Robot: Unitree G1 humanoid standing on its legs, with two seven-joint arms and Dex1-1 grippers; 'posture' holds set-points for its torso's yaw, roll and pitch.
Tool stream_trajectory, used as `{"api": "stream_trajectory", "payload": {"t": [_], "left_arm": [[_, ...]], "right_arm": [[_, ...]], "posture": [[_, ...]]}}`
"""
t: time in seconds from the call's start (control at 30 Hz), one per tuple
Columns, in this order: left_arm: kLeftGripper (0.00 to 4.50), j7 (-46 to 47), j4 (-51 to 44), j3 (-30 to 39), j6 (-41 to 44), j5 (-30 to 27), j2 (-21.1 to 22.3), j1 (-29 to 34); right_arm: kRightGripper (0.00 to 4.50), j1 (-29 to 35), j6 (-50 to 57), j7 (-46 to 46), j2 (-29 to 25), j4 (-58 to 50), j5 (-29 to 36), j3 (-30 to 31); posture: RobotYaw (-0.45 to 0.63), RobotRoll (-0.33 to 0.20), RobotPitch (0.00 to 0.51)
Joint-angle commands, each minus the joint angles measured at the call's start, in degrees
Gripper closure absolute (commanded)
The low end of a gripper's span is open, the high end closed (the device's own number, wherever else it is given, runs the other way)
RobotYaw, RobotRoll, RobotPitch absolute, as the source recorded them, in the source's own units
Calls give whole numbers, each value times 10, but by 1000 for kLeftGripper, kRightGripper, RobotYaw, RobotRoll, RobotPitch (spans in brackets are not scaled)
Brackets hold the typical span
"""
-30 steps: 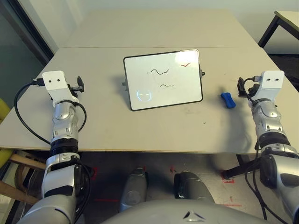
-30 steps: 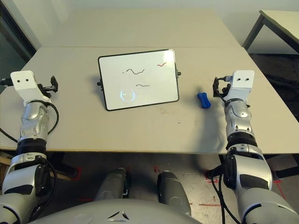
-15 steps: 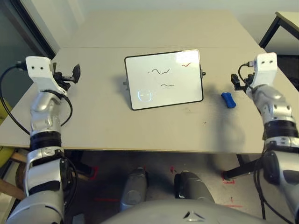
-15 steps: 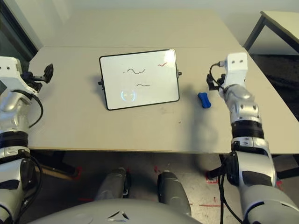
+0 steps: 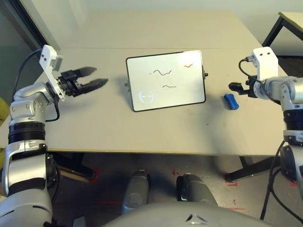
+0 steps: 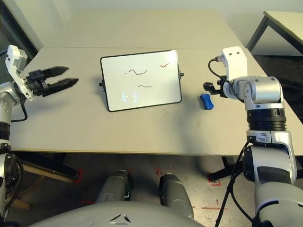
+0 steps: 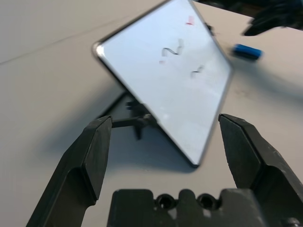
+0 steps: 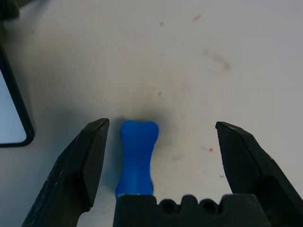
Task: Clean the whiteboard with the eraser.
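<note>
white board (image 5: pixel 165 80) at centre bears dark and red squiggles; blue bone-shaped eraser (image 5: pixel 230 101) right of it; both claws, left (image 5: pixel 97 77) and right (image 8: pixel 161 142), gape apart, empty.

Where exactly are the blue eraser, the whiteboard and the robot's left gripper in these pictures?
eraser (image 8: pixel 137 156): right wrist view, middle of the blue block.
whiteboard (image 5: pixel 165 80): left eye view, centre of its white face.
left gripper (image 5: pixel 97 77): left eye view, gap between its open fingertips.

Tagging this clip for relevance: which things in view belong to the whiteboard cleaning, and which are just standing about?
Belongs to the job:
- whiteboard, propped up, squiggles on it
- eraser, lying on the table beside the board
- right gripper, open over the eraser
- left gripper, open, empty

Just standing about:
- table under everything
- second table, far right
</note>
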Motion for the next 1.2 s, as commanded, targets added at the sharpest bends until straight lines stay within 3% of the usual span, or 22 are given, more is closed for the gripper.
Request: {"api": "stream_trajectory", "payload": {"t": [0.03, 0.47, 0.57, 0.87, 0.9, 1.2], "left_arm": [[0, -36, 4, -22, 6, 12, 16, -27], [0, -82, -42, -31, 24, 7, 32, -2], [0, -78, -45, -29, 20, 9, 31, 3], [0, -71, -44, -30, 14, 11, 21, 2], [0, -70, -42, -31, 13, 12, 19, 0], [0, -71, -21, -40, -1, 19, 5, -19]], "right_arm": [[21, -14, -12, 7, 9, 39, -9, 18], [21, 5, -37, 25, 29, 99, -19, 43], [635, 11, -38, 25, 25, 96, -25, 48], [3999, 40, -18, 61, -13, -11, -31, 94], [4180, 41, -18, 67, -19, -33, -31, 103], [4196, 30, -108, 102, -51, -177, -66, 175]], "posture": [[281, 0, 37], [296, 0, 36], [294, 0, 37], [280, 0, 35], [274, 0, 34], [256, 0, 29]]}}
